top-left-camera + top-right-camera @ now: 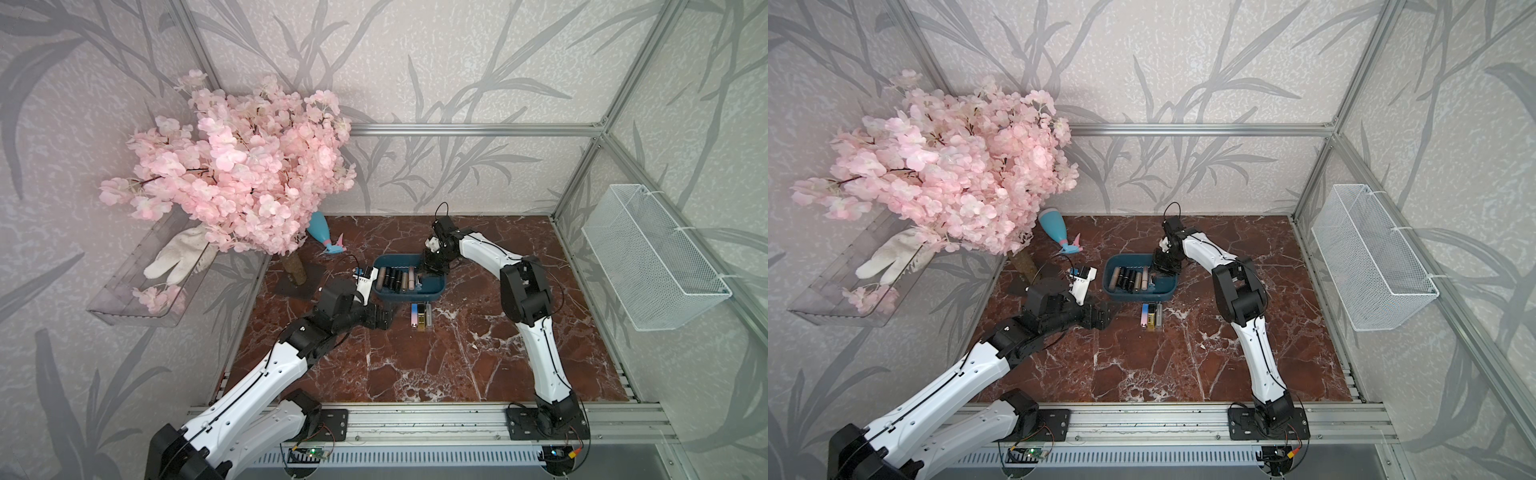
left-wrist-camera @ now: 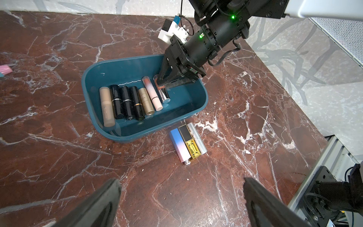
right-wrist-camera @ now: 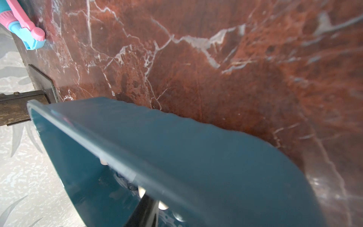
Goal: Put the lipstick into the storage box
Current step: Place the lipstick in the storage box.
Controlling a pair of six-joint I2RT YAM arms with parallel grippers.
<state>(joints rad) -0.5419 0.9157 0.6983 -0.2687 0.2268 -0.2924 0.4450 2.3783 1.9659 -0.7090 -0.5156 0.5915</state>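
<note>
The teal storage box (image 1: 409,296) (image 1: 1138,296) (image 2: 157,127) sits mid-table and holds a row of several lipsticks (image 2: 125,102). My right gripper (image 1: 426,274) (image 1: 1158,274) (image 2: 163,83) reaches down into the box. Its fingers straddle the far end of a silver lipstick (image 2: 164,95) lying at the row's right end; whether they still press on it does not show. In the right wrist view the box rim (image 3: 176,157) and one dark finger (image 3: 145,210) show. Three more lipsticks (image 1: 422,318) (image 2: 188,143) lie side by side just in front of the box. My left gripper (image 1: 384,318) (image 2: 181,181) hovers open near them, holding nothing.
A pink blossom tree (image 1: 241,166) on a dark base (image 1: 297,282) stands at the back left, with a blue and pink spray bottle (image 1: 324,235) beside it. A clear tray (image 1: 145,307) with a glove hangs on the left wall, and a white wire basket (image 1: 652,257) on the right wall.
</note>
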